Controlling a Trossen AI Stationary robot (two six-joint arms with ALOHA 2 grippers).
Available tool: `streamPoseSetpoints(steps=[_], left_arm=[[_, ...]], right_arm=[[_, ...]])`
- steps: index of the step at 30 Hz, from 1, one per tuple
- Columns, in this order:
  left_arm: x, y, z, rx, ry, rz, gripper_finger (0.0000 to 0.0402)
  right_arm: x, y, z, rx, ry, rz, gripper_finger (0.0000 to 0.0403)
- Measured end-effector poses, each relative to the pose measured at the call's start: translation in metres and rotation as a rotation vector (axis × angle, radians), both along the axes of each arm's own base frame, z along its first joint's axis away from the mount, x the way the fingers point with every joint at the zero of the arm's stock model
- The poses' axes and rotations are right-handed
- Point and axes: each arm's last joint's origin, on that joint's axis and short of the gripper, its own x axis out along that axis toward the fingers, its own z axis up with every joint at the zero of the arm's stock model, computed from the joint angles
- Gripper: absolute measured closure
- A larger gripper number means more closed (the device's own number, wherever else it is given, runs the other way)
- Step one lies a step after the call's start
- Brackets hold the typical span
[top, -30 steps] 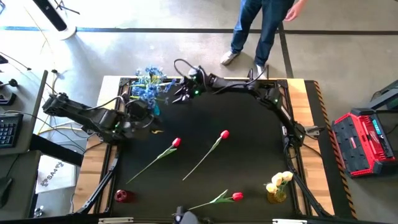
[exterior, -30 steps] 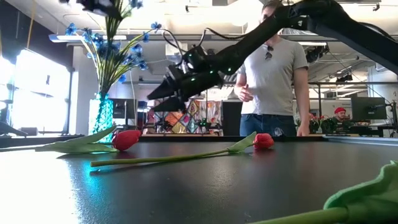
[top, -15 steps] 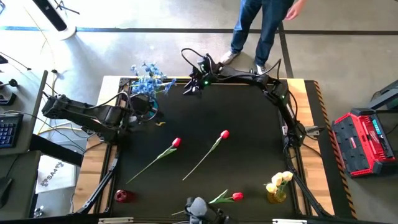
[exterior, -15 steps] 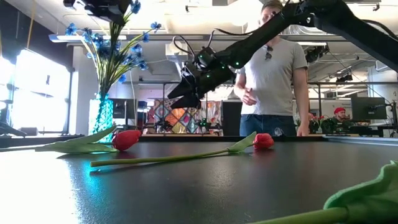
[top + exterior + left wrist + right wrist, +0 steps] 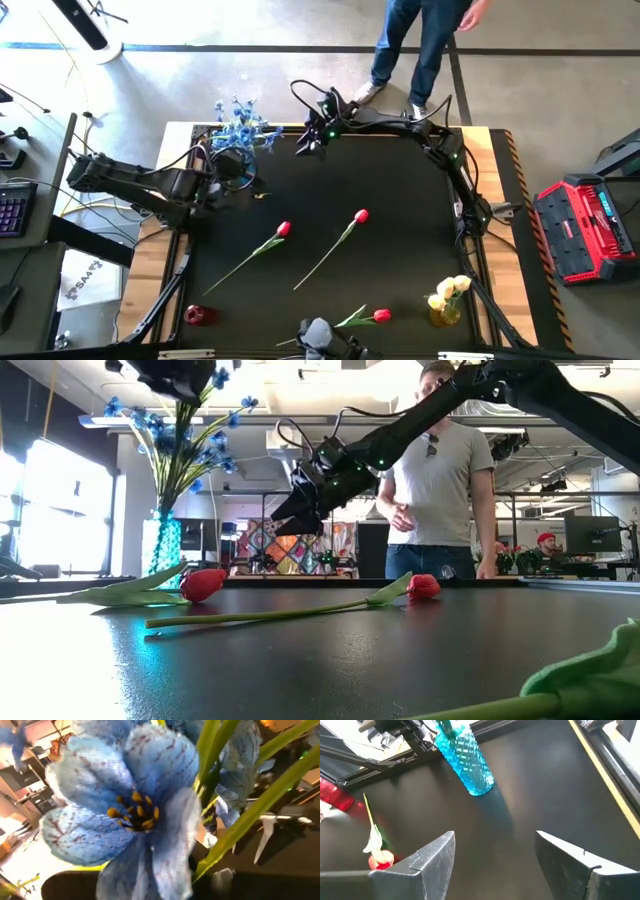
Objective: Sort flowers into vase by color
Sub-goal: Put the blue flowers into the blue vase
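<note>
Blue sprays point(image 5: 240, 130) stand with their stems in a clear blue vase point(image 5: 165, 550) at the table's far left; a blossom point(image 5: 125, 810) fills the left wrist view. My left gripper point(image 5: 165, 375) hangs at the top of these sprays, and its hold is hidden. My right gripper point(image 5: 310, 142) hovers open near the far edge, right of the sprays, with nothing between its fingers point(image 5: 437, 857). Three red tulips point(image 5: 283, 230) point(image 5: 360, 215) point(image 5: 380, 317) lie flat on the table. Pale yellow tulips point(image 5: 452, 288) stand in a vase at the near right.
A red vase point(image 5: 197, 315) stands at the near left corner. A person point(image 5: 440, 480) stands beyond the far edge. Bare black table lies between the tulips and the far edge. A red case point(image 5: 585, 225) sits on the floor to the right.
My right gripper has drawn back from the blue sprays, rising a little and moving toward the far edge and the right, then has held still. The blue sprays have shifted and now sit bunched more toward the far edge. My left gripper has sunk slightly at their top.
</note>
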Motion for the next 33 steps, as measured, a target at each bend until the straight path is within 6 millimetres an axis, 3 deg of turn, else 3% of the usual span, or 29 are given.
streamPoseSetpoints(steps=[5,15,33], left_arm=[[-0.002,0.003,-0.018,-0.018,-0.047,0.028,0.0401],[-0.005,0.008,-0.036,-0.050,-0.192,0.088,0.0401],[-0.011,0.017,-0.015,-0.057,-0.304,0.140,0.0401]], right_arm=[[-0.002,0.001,-0.002,0.002,0.024,0.012,0.0144],[-0.004,0.003,-0.005,0.005,0.047,0.029,0.0144],[-0.004,0.004,-0.005,0.022,0.048,0.051,0.0144]])
